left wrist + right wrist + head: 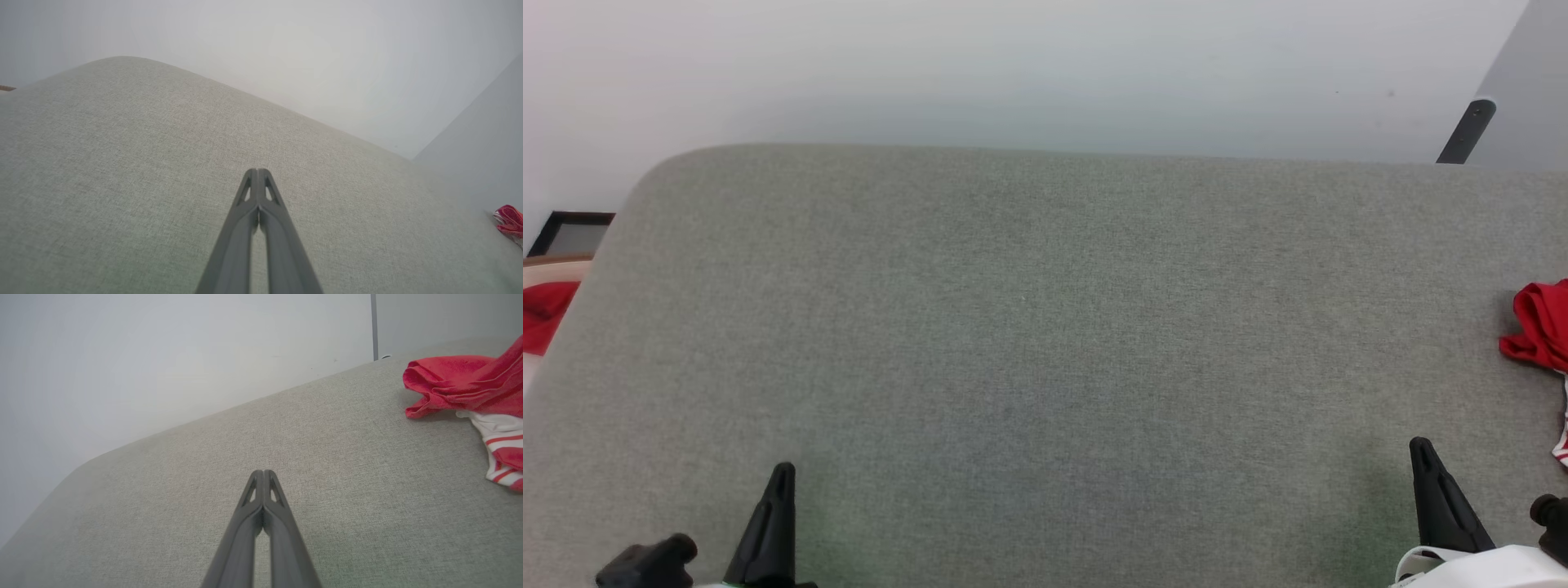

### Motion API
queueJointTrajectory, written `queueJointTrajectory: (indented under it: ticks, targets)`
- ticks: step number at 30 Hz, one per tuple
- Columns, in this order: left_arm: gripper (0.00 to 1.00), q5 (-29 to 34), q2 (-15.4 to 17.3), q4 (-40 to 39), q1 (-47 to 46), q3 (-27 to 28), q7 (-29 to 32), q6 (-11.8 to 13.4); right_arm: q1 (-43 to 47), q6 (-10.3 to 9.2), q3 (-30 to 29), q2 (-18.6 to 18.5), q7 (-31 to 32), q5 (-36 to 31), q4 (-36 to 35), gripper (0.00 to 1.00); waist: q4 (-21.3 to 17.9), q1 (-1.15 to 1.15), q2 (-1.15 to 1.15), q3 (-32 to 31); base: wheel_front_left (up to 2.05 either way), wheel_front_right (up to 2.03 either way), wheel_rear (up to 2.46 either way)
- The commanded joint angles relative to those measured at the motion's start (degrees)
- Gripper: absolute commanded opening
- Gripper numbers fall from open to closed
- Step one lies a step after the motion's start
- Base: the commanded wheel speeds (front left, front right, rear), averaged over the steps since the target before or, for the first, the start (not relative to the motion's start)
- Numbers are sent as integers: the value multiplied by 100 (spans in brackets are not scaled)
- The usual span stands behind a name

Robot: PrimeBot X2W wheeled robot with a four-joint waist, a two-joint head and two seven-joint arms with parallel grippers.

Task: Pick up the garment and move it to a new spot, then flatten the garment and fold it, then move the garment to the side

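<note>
The garment [1543, 335] is a crumpled red jersey with a white, red-striped sleeve, lying at the far right edge of the grey fabric table [1045, 343]. The right wrist view shows the garment [470, 384] at its upper right, the left wrist view shows the garment [510, 219] as a small red patch at the right edge. My left gripper [783, 474] sits at the lower left, shut and empty, fingers pressed together [258, 173]. My right gripper [1421, 449] is at the lower right, shut and empty [263, 473], short of the garment and to its left.
A pale wall runs behind the table's far edge. A black bar [1467, 131] leans at the back right corner. Off the table's left side lie a red cloth [543, 314] on a pale surface and a dark frame [572, 233].
</note>
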Motion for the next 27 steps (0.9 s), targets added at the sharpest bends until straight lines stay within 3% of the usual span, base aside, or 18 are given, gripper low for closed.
queueJointTrajectory:
  ticks: [1,27]
  targets:
    - [0,-182,36,-57,-136,41,28,5,-152,-1,7,-37,18,199,-49,0,-3,0,0,-4,0,0,0]
    - [0,-2199,-214,214,-486,147,572,2,-454,-1,26,-79,254,2463,372,0,-68,0,0,-114,0,0,0]
